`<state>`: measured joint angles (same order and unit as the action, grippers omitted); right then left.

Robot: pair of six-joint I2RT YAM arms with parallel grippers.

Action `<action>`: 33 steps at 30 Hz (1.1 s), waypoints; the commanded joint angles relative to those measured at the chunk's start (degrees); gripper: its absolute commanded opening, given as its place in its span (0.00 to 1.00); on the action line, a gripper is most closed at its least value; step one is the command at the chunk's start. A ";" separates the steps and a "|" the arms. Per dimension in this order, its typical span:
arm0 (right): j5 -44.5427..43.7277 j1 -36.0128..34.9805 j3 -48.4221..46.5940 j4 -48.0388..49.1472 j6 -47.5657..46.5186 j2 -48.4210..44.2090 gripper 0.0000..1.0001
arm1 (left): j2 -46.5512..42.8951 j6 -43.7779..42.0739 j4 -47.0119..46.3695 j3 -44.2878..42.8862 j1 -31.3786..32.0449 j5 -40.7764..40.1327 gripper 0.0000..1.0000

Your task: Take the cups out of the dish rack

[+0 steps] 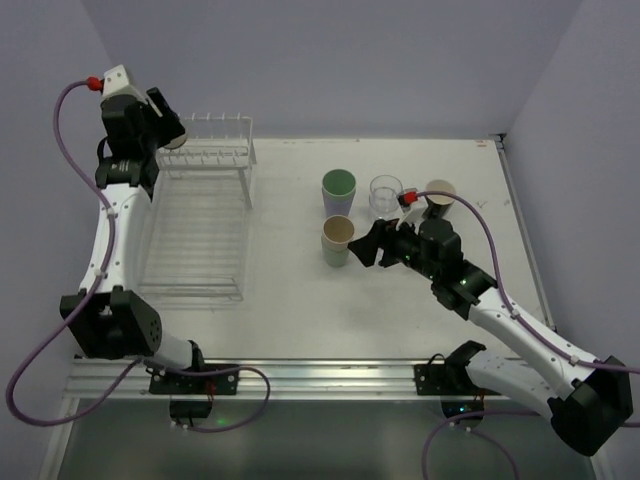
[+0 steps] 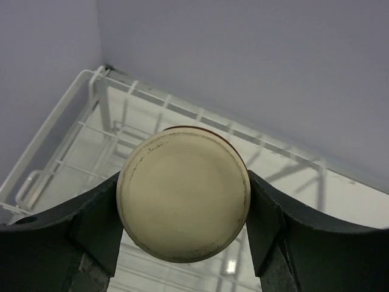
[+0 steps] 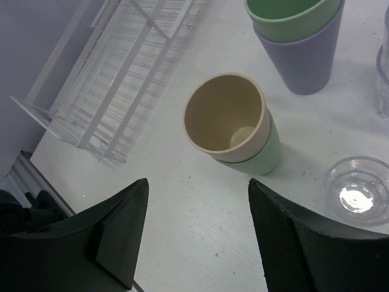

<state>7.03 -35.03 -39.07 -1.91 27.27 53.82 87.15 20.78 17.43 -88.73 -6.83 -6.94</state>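
The white wire dish rack (image 1: 197,225) lies at the left, its raised pegged shelf at the far end. My left gripper (image 1: 168,132) hovers over that shelf, shut on a cup (image 2: 182,191) whose cream base faces the wrist camera, with a thin red-brown edge behind it. The rack (image 2: 59,115) shows below the cup. My right gripper (image 1: 372,246) is open and empty, just right of a beige cup nested in a pale green one (image 1: 337,240). In the right wrist view this stack (image 3: 234,125) stands beyond the open gripper (image 3: 197,194).
A green cup nested in a purple one (image 1: 338,190), a clear glass (image 1: 385,193) and a dark cup with a cream inside (image 1: 440,193) stand behind the right gripper. The wrist view shows clear glass (image 3: 357,190) at the right. The rack's grid base (image 3: 109,91) holds no cups.
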 commanded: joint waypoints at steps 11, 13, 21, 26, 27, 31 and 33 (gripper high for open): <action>12.13 -11.19 -6.10 25.26 7.97 1.28 0.88 | -39.48 31.30 -34.61 40.89 12.71 34.52 0.22; 13.36 -11.47 -6.72 28.79 10.33 3.29 0.88 | -42.58 35.54 -41.82 47.66 13.24 36.90 0.22; 17.14 -11.91 -13.66 35.74 15.44 13.13 0.84 | -50.68 45.84 -53.80 59.62 19.92 35.86 0.13; 18.20 -13.31 -15.50 38.39 17.30 15.61 0.79 | -48.76 46.90 -59.87 62.18 25.97 34.71 0.13; 18.20 -13.49 -16.03 38.13 16.95 15.87 0.75 | -48.22 46.90 -60.75 62.88 26.77 34.54 0.13; 17.76 -13.84 -16.92 37.51 16.15 16.75 0.54 | -45.76 45.76 -63.13 64.12 29.76 33.22 0.18; 17.32 -13.93 -16.74 37.07 16.15 17.19 0.32 | -45.32 45.23 -63.75 64.56 30.12 33.39 0.33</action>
<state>24.10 -48.75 -53.15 31.33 43.31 70.57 41.63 66.04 -40.58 -24.75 22.37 26.98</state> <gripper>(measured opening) 0.413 0.723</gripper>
